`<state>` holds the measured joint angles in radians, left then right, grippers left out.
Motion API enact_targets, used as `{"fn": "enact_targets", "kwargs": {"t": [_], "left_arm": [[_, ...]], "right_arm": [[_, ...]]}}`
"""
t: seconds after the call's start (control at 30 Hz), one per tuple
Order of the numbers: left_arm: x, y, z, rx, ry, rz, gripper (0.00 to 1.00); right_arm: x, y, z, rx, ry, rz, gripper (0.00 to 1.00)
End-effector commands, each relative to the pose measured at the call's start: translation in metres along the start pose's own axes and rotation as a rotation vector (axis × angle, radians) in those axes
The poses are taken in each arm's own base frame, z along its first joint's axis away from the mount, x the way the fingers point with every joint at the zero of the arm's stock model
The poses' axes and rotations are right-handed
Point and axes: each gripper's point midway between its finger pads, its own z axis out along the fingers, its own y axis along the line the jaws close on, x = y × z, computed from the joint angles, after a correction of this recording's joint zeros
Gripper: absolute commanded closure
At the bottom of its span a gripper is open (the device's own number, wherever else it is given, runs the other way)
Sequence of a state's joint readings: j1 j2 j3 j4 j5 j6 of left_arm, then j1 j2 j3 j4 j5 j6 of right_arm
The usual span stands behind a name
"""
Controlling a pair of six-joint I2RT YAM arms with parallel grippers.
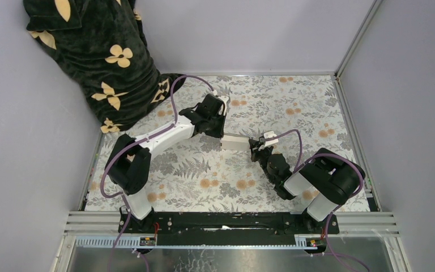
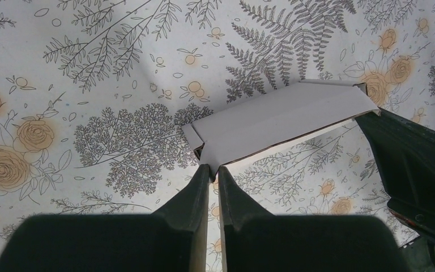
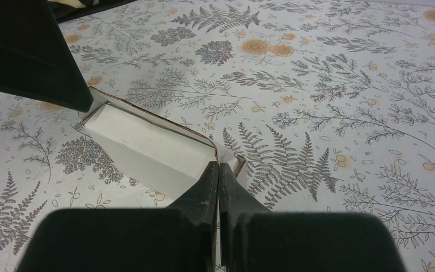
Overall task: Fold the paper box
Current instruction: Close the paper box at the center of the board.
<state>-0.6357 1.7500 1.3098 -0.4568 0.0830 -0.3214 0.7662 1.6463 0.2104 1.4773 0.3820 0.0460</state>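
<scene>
Floral cloth, pale grey with ferns and orange blossoms, is covering the counter [image 1: 294,107], and grey walls are standing around it. Dark plush fabric [image 1: 96,51] with pale yellow flowers is hanging over the far left corner. The left arm [image 1: 158,141] is reaching from its base toward the middle of the cloth, while the right arm [image 1: 317,181] is bending in from the right, so the two are meeting near the centre.

Between them the paper box [image 1: 235,143] is stretching as a long, white, partly folded piece, its flaps turned up along the sides. In the left wrist view it [image 2: 283,122] is casting a shadow on the cloth below.

The left tool [image 2: 213,170] is clenching one end of the box, its fingers nearly together on a thin corner flap. The right tool [image 3: 219,167] is gripping the opposite end, its fingers pressed tight on the cardboard edge where the box [image 3: 147,150] is narrowing toward the camera.
</scene>
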Motion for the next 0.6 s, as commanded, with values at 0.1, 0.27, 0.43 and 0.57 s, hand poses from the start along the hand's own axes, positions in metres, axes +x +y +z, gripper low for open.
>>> {"fn": "enact_targets", "kwargs": {"t": [0.1,0.27,0.43,0.57], "left_arm": [[-0.0136,-0.023,0.0016,0.114,0.015,-0.027,0.85],[-0.0173,-0.0228,0.0006,0.131,0.024,-0.043,0.84],[-0.02,-0.0208,-0.0017,0.141,0.023,-0.056,0.83],[-0.0213,-0.0179,-0.0025,0.142,0.026,-0.066,0.82]], "right_arm": [[0.0433,0.0053,-0.0089,-0.04,0.165,-0.065,1.0],[0.0444,0.0061,-0.0092,-0.045,0.17,-0.069,1.0],[0.0439,0.0067,-0.0089,-0.047,0.17,-0.068,1.0],[0.0435,0.0076,-0.0087,-0.049,0.173,-0.069,1.0]]}}
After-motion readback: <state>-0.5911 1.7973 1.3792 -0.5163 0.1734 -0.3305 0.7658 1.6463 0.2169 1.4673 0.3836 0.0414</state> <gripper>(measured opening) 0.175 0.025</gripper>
